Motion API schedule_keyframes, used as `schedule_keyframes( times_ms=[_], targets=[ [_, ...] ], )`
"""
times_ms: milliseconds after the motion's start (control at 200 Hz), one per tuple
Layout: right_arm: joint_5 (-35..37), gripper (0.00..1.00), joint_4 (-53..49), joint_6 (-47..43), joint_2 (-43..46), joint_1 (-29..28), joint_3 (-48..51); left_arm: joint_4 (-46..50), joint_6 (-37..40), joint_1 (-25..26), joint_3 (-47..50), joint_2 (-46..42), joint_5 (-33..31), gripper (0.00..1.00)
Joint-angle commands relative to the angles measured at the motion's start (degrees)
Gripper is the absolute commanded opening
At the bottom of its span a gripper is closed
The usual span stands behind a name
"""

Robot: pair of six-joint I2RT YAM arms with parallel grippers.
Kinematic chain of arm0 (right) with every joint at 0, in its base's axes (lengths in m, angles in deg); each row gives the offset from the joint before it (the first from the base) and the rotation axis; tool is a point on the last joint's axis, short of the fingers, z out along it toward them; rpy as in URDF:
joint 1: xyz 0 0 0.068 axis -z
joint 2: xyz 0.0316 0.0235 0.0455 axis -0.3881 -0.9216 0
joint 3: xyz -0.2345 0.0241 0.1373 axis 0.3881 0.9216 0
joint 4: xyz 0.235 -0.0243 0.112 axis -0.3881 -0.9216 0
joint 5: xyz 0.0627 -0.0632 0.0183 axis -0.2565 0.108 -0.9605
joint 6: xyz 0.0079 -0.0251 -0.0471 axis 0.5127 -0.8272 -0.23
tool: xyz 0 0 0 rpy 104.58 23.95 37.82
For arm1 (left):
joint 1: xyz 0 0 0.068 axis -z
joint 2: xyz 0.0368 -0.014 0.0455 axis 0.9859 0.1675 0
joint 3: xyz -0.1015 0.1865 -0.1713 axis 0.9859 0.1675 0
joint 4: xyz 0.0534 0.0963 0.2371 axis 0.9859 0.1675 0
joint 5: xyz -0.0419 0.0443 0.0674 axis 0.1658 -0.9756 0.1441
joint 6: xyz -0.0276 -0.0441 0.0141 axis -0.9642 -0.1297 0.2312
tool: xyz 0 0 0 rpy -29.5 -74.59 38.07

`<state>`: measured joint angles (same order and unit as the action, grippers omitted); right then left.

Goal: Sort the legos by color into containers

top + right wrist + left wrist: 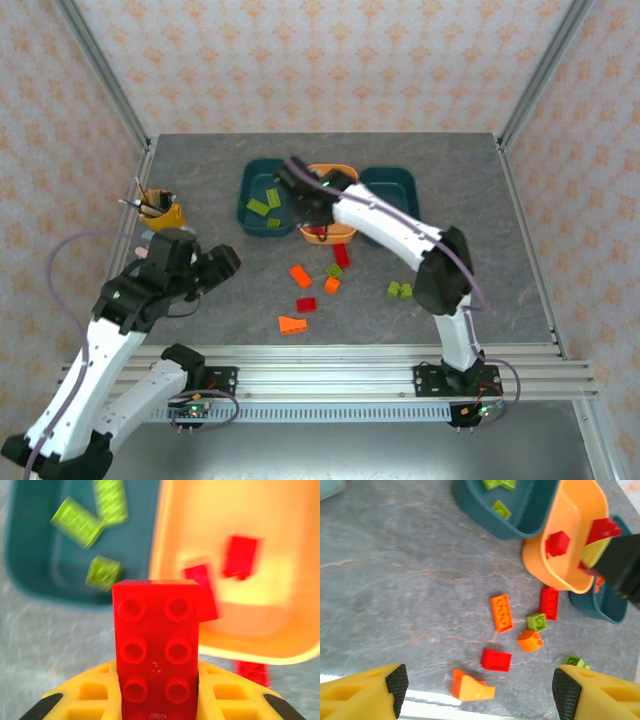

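Right gripper [157, 695]: jaws closed on a red brick [156, 630], held upright between the yellow fingers [85, 697], studs facing the wrist camera. The gripper hangs above the left rim of the light orange tray [280, 650], which holds red bricks [241, 556]. The adjoining dark teal tray [30, 570] holds three olive green bricks [77, 522]. A second teal tray [395, 185] sits to the right of the orange one.

Left gripper [481, 692]: jaws wide apart, holding nothing, above the table [395, 580]. Loose bricks [501, 612] in red, orange and green lie on the table near the trays
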<state>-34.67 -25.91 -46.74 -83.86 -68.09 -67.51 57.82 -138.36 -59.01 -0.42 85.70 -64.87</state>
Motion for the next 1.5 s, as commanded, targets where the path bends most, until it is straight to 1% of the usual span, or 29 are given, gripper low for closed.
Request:
schedule_keyframes(
  times_ms=[0, 125, 235, 410, 500, 570, 731, 781, 836, 996, 1146, 1296, 1441, 1491],
  targets=[
    [0.8, 0.17, -3.3, 4.5, -1.1, 3.2, 2.7, -9.3, 2.7, 3.8, -2.8, 6.2, -0.4, 0.79],
    [-1.1, 0.19, -4.2, 6.2, -4.8, 6.7, 0.1, -12.7, 3.4, 7.3, -6.2, 14.3, -2.0, 0.79],
    [-2.3, 0.19, -6.4, 8.1, -9.9, 8.8, -3.6, -15.0, 3.4, 8.8, -8.6, 19.8, -2.9, 0.79],
    [-3.0, 0.21, -6.9, 9.7, -14.7, 10.6, -5.9, -16.1, 4.1, 10.0, -11.0, 25.0, -3.4, 0.79],
    [-3.7, 0.23, -7.0, 10.3, -16.3, 11.0, -6.6, -15.9, 4.4, 10.3, -11.4, 26.3, -3.4, 0.79],
    [-4.1, 0.28, -6.9, 10.6, -16.9, 11.0, -6.8, -15.0, 4.5, 10.4, -11.3, 26.8, -3.8, 0.79],
    [-3.9, 0.46, -6.6, 10.5, -16.3, 11.0, -6.6, -12.8, 3.7, 10.5, -9.8, 26.7, -4.6, 0.78],
    [-3.5, 0.5, -6.4, 10.1, -15.4, 10.8, -6.8, -12.3, 3.1, 10.4, -9.2, 26.5, -4.7, 0.78],
    [-3.0, 0.51, -6.3, 9.6, -14.1, 10.6, -7.3, -11.7, 2.4, 10.5, -8.6, 26.3, -4.8, 0.78],
    [-0.9, 0.51, -6.8, 7.3, -10.2, 9.2, -9.8, -10.1, -0.1, 10.5, -7.1, 25.1, -5.7, 0.77],
    [3.0, 0.49, -4.8, 3.4, -2.1, 6.8, -7.6, -7.5, -2.7, 10.5, -6.4, 23.9, -6.8, 0.73],
    [4.8, 0.48, -0.6, 0.0, 8.2, 4.7, 1.5, -4.2, -4.4, 10.5, -5.9, 22.5, -7.1, 0.72],
    [5.8, 0.48, 3.1, -1.9, 18.8, 2.2, 14.1, -0.6, -4.8, 10.6, -5.4, 20.9, -6.7, 0.72],
    [5.0, 0.48, 4.2, -2.2, 22.3, 1.6, 18.4, 0.4, -4.8, 10.7, -4.9, 20.2, -6.5, 0.72]
  ],
)
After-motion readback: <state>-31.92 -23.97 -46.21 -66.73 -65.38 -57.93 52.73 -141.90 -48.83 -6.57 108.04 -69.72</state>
